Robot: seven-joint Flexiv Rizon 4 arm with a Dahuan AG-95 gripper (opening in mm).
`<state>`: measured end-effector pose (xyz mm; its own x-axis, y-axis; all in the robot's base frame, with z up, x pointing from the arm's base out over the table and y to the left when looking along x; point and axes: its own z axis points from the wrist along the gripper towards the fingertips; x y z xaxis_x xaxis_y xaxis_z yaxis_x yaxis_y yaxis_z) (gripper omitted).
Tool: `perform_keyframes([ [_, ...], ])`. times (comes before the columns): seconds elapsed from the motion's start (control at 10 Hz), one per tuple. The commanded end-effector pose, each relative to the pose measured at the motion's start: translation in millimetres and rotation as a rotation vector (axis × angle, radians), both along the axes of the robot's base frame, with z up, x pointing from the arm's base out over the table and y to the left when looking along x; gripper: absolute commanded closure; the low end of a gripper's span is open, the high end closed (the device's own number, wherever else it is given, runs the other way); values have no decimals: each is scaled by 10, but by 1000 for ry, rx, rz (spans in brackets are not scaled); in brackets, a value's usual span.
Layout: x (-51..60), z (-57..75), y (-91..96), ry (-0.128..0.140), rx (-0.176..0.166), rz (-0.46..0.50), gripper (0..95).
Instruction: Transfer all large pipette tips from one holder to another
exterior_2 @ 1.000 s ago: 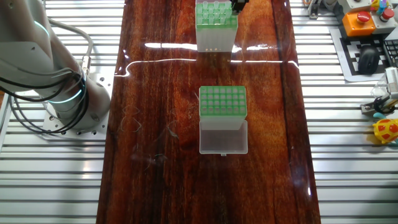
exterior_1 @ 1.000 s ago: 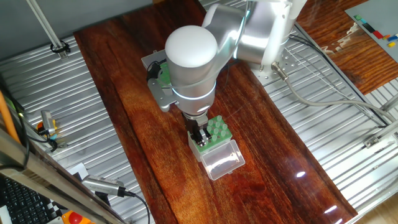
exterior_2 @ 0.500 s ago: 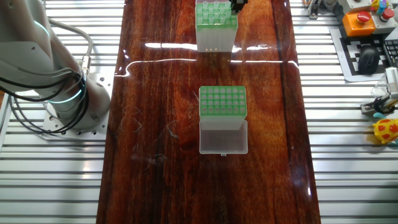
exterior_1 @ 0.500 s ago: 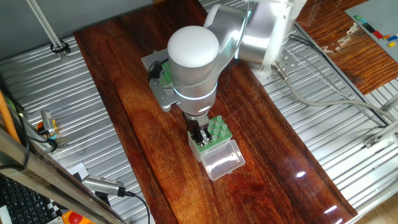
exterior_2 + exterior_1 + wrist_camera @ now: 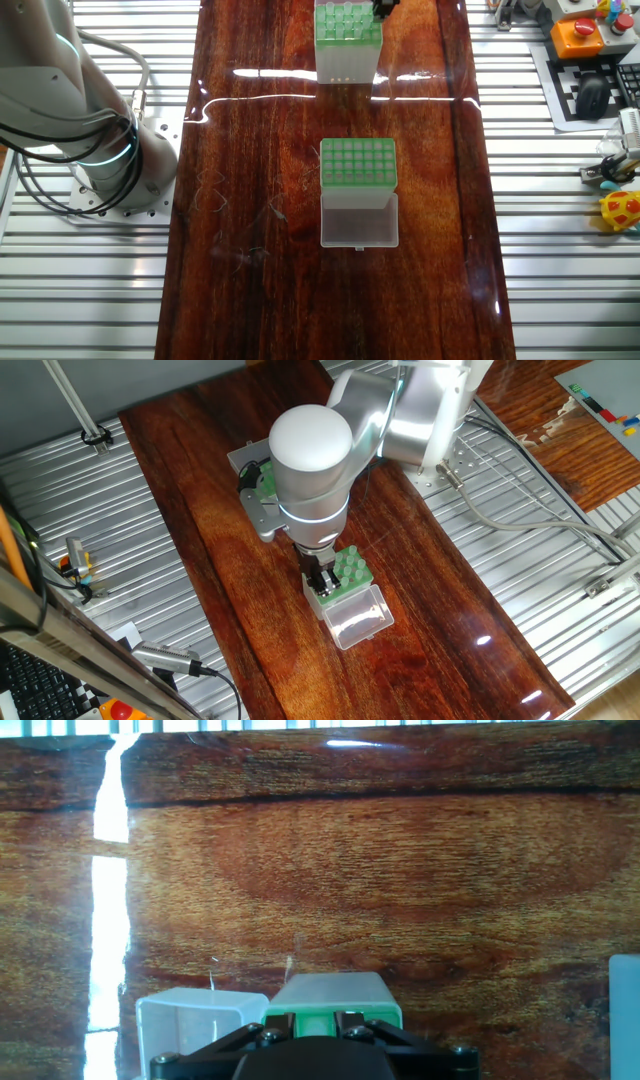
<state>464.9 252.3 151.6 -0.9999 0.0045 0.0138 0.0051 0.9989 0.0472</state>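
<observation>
The small clear-sided holder [image 5: 337, 596] stands mid-table with its clear lid [image 5: 356, 618] open toward the camera. Several pale large pipette tips [image 5: 349, 567] stand in its green grid, also visible as tips [image 5: 345, 18] at the top edge of the other fixed view. My gripper [image 5: 320, 575] is down at the holder's left corner. In the hand view the gripper [image 5: 316, 1020] has its fingers [image 5: 281, 1022] close together, with a pale green tip top filling the gap. The grey-sided holder [image 5: 358, 163] sits mid-table, whitish lid [image 5: 358, 220] open. In the first fixed view that holder [image 5: 264, 480] is mostly hidden behind my arm.
The arm's base [image 5: 110, 160] stands on ribbed metal left of the wooden table [image 5: 250, 250]. An orange device [image 5: 580, 30], a keyboard [image 5: 600, 95] and small toys [image 5: 622, 208] lie off the right edge. Cables [image 5: 520, 520] run over the metal.
The arm shifted very slightly over the small holder a second ago. It has stayed still since. Both holders are unmoved.
</observation>
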Motion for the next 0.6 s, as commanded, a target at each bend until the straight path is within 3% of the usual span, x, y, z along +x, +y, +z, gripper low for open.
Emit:
perform_keyframes([
  [0.1,3,-2,3,0,1,0,950],
  [0.6,5,-4,8,0,1,-3,950],
])
